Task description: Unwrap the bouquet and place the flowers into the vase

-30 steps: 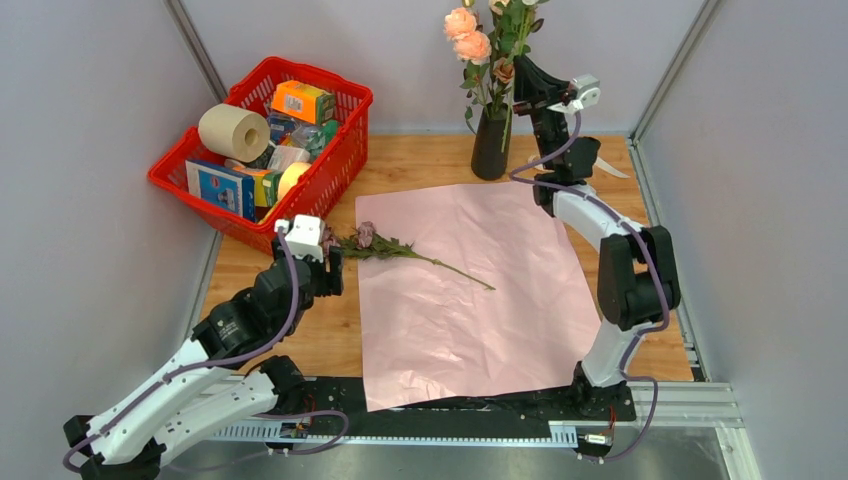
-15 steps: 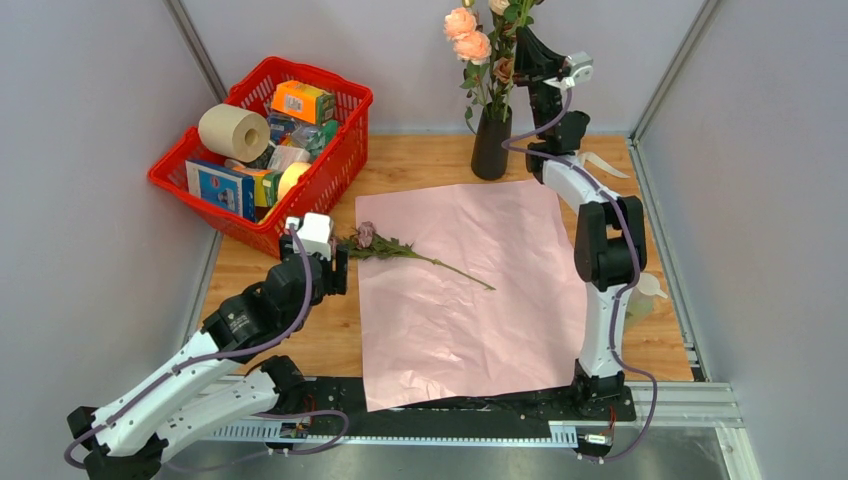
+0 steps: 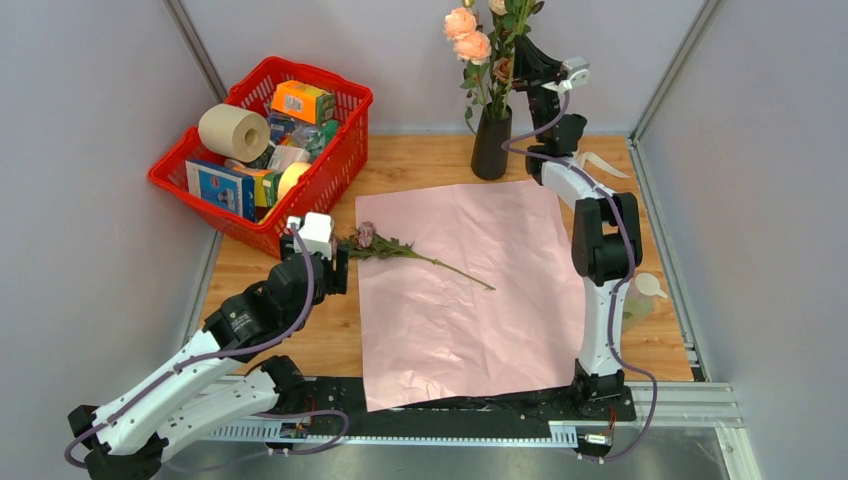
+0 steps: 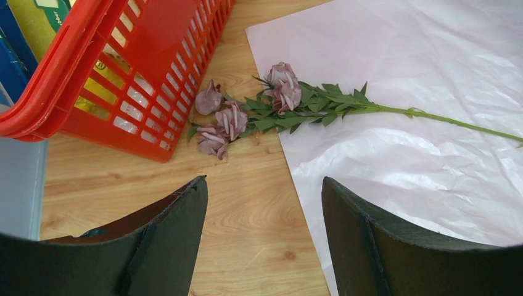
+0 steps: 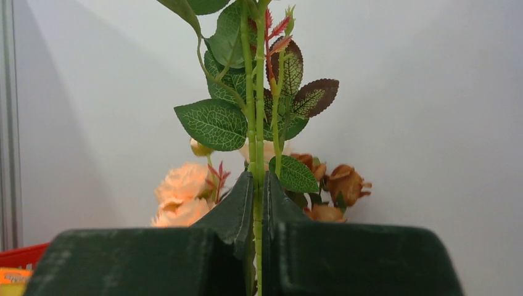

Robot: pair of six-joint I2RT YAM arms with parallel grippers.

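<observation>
vase: the black vase [image 3: 491, 145] stands upright at 12 o'clock on the table [image 3: 420, 165], just past the far edge of the paper.
flowers in vase: peach roses [image 3: 467, 35] and leafy stems rise from its mouth; the right wrist view also shows brown roses [image 5: 345, 182] among them.
held stem: a green stem [image 5: 258, 117] with veined leaves stands upright above the vase, pinched low down; whether its foot is inside the vase cannot be told.
lying stem: a mauve stem [image 4: 290, 105] lies flat, with its blooms on bare wood at 9 o'clock of the paper and its stalk running onto the sheet toward 4 o'clock.
paper: the pink paper [image 3: 470, 310] is spread flat and creased over the middle of the table.
right pincer: the right pincer [image 5: 258, 203] is raised at 1 o'clock of the vase, clamped on the green stem.
left pincer: the left pincer [image 4: 264, 185] is spread wide and holds nothing, at 6 o'clock of the mauve blooms and apart from them.
basket: the red basket [image 3: 335, 165] is at 10 o'clock, filled with boxes and a paper roll, its near corner just beside the blooms.
</observation>
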